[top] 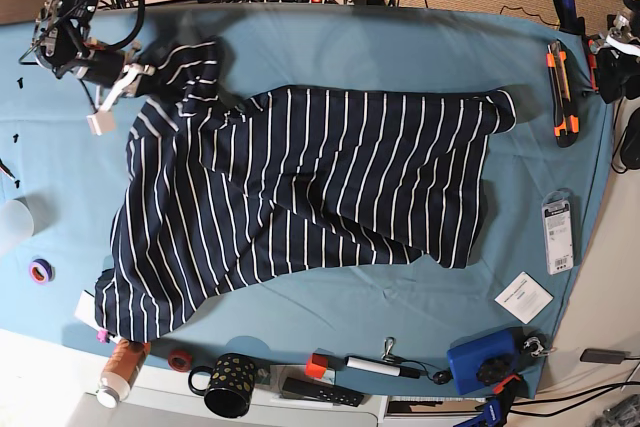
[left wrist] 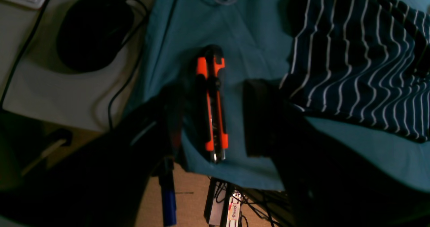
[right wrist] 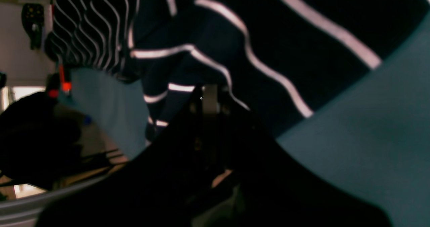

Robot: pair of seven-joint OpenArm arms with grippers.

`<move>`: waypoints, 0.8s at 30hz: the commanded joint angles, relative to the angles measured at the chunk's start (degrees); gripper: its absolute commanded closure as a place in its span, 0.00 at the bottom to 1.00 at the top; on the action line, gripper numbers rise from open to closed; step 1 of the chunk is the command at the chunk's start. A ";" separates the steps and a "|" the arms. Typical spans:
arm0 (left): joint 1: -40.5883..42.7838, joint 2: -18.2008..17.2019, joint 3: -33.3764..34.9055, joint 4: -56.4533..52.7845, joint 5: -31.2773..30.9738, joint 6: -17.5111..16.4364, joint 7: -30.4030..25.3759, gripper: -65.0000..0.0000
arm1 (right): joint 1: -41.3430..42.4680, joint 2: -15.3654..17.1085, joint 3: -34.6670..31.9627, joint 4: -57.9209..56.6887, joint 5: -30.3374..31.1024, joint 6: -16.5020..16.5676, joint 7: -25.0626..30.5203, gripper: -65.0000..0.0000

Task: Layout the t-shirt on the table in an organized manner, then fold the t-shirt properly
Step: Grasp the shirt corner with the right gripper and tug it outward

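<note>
Left wrist: left gripper (left wrist: pixel 215 119) spread over an orange-black utility knife (left wrist: pixel 213 102) on the teal cloth-covered table (left wrist: pixel 248 35).
Right wrist: right gripper (right wrist: pixel 208 97) pinching the navy white-striped cloth t-shirt (right wrist: pixel 268 35).
Base: t-shirt spread mid-table, rumpled.

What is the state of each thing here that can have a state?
t-shirt: spread on the table, rumpled, not folded.
right gripper: shut on the t-shirt.
left gripper: open, over the orange utility knife, holding nothing.
black mug: upright at the table's edge.
</note>
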 commanded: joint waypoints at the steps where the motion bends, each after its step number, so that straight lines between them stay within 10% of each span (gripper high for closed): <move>1: 0.20 -0.85 -0.39 0.87 -1.09 -0.04 -1.27 0.58 | 0.17 0.52 0.52 3.21 2.49 0.49 -0.19 1.00; 10: 0.17 -0.83 -0.39 0.87 -1.09 -0.04 -1.29 0.58 | 0.17 0.52 10.71 24.74 4.39 0.49 -0.19 1.00; 24: 0.20 -0.83 -0.39 0.87 -2.14 -0.04 -1.27 0.58 | 0.07 0.57 23.61 26.56 4.20 0.49 -0.19 1.00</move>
